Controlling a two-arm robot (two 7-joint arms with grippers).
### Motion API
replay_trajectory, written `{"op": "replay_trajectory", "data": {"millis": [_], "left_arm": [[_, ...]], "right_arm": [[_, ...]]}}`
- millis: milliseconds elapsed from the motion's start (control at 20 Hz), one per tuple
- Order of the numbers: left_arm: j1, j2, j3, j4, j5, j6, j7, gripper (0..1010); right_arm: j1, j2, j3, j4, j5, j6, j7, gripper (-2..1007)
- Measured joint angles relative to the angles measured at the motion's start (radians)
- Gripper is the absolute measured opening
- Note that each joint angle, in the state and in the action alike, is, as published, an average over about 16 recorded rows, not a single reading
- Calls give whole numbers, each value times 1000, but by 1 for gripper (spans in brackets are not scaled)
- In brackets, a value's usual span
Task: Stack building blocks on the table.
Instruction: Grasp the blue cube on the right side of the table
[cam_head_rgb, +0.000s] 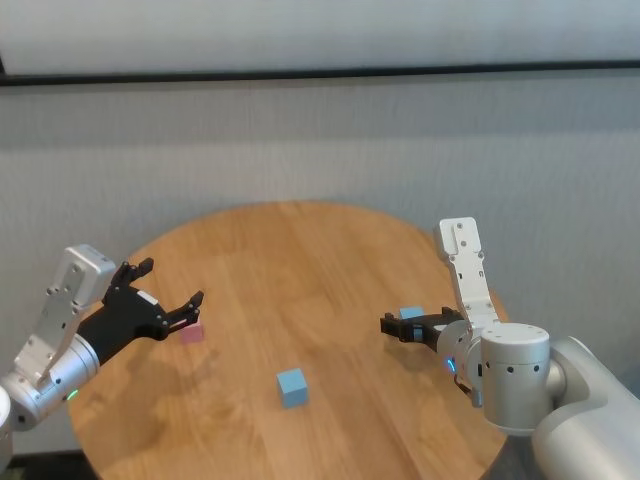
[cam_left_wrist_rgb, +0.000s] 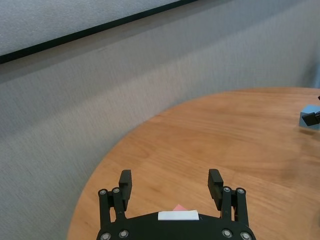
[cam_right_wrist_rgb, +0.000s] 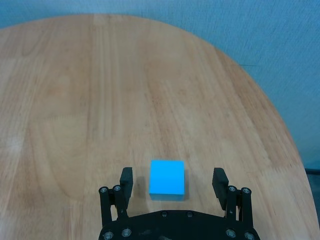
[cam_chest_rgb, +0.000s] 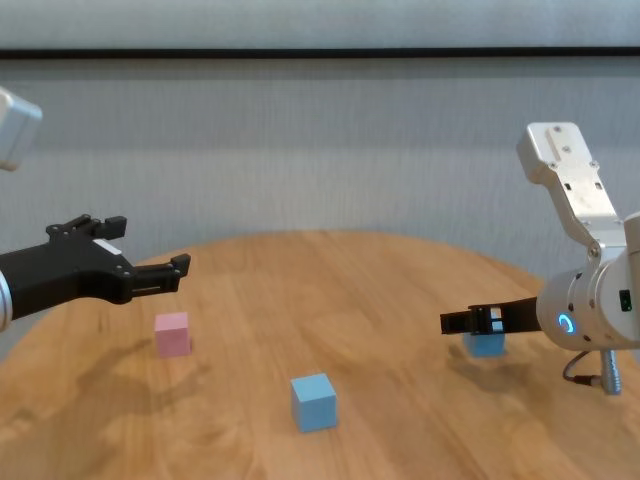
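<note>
Open right gripper (cam_right_wrist_rgb: 172, 182) astride blue block (cam_right_wrist_rgb: 167, 176); no legible markings

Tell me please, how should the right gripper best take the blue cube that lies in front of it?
Grip the blue cube across its two flat side faces, coming from above. The right gripper hovers open, fingers either side, and the cube sits square on the table.

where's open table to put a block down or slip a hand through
The table is bare across its far half, beyond all three cubes. Also bare: the strip between the pink cube and the middle blue cube. Crowded spots: the left gripper, open above the pink cube, and the right gripper, open around the right blue cube.
</note>
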Motion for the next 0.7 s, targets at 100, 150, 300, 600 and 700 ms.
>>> {"op": "replay_trajectory", "data": {"millis": [100, 150, 300, 600, 700], "left_arm": [[0, 0, 0, 0, 0, 0, 0, 1000], [0, 0, 0, 0, 0, 0, 0, 1000], [0, 0, 0, 0, 0, 0, 0, 1000], [0, 0, 0, 0, 0, 0, 0, 1000], [0, 0, 0, 0, 0, 0, 0, 1000]], "right_arm": [[0, 0, 0, 0, 0, -1, 0, 1005], [0, 0, 0, -1, 0, -1, 0, 1005], [-1, 1, 0, -3, 1, 1, -2, 1005], [-2, 2, -1, -6, 1, 5, -4, 1005], [-3, 2, -1, -6, 1, 6, -5, 1005]]}}
